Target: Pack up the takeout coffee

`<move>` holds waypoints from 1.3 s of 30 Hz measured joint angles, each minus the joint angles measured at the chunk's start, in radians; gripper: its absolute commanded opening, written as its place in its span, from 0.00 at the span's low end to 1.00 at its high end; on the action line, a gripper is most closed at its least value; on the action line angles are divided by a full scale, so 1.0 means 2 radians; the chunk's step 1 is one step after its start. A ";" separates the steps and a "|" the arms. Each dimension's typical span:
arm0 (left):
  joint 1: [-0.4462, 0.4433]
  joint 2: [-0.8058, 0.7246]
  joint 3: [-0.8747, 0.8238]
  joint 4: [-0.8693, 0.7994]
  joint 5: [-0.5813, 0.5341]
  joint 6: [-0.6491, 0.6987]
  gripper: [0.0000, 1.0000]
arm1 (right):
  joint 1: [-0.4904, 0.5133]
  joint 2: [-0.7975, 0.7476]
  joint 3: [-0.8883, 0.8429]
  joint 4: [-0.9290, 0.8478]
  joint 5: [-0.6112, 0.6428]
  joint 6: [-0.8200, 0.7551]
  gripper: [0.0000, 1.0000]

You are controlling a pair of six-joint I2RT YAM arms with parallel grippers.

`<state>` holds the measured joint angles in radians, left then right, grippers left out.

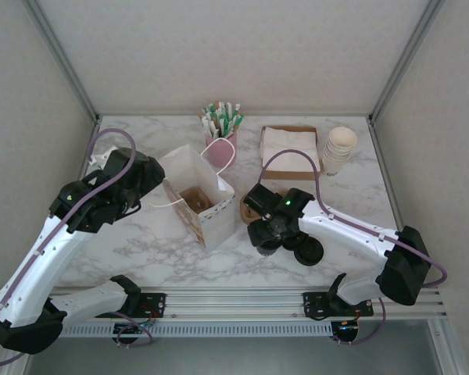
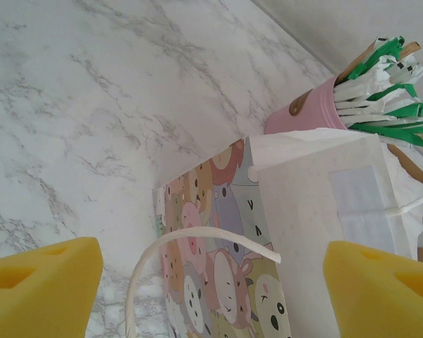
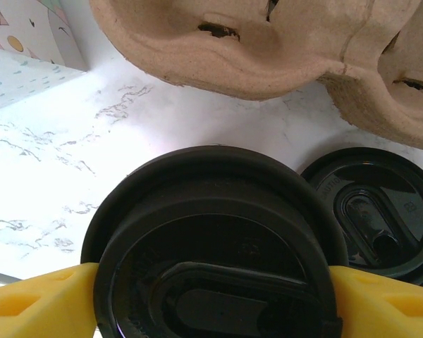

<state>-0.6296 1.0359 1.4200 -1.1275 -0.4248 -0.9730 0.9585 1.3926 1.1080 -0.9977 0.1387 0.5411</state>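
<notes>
Lid (image 3: 211, 239), black plastic, round, between the yellow foam pads (image 3: 35, 303) of the right pincer (image 3: 211, 310), near the front of the marble-pattern table (image 3: 49, 176). Its near rim is cut off, and whether a cup sits beneath cannot be told. Second black lid (image 3: 370, 204) lies flat on the table just right of it. Moulded brown pulp carrier (image 3: 268, 49) beyond, partly cropped. Left pincer (image 2: 213, 282) has its jaws wide apart, holding nothing, above the paper bag (image 2: 296, 211), which has a cartoon-animal side and a white loop handle (image 2: 197, 243). Pink cup (image 2: 303, 116) of green-and-white packets stands behind the bag.
</notes>
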 measured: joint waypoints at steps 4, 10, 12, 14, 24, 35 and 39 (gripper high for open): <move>0.000 0.003 0.008 -0.001 -0.001 0.002 0.80 | 0.001 -0.001 0.002 -0.002 0.002 0.000 0.72; 0.013 0.020 0.063 -0.005 -0.017 0.030 0.72 | 0.001 -0.007 0.046 -0.041 0.013 -0.008 0.71; 0.036 0.029 0.088 -0.003 -0.015 0.047 0.70 | 0.001 -0.019 0.081 -0.053 0.018 -0.015 0.70; 0.069 0.041 0.110 -0.002 -0.002 0.064 0.68 | 0.001 -0.033 0.116 -0.064 0.023 -0.020 0.70; 0.199 0.156 0.116 0.052 0.145 0.146 0.67 | 0.018 -0.068 0.265 -0.118 0.035 -0.043 0.67; 0.290 0.324 0.073 0.186 0.368 0.196 0.66 | 0.055 -0.071 0.335 -0.154 0.048 -0.048 0.67; 0.278 0.352 0.045 0.218 0.421 0.211 0.66 | 0.056 -0.075 0.355 -0.155 0.052 -0.048 0.67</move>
<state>-0.0734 1.7393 1.5097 -0.6907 0.4164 -0.5503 1.0706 1.2434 1.8179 -1.3071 0.2436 0.4454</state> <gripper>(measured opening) 0.661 0.677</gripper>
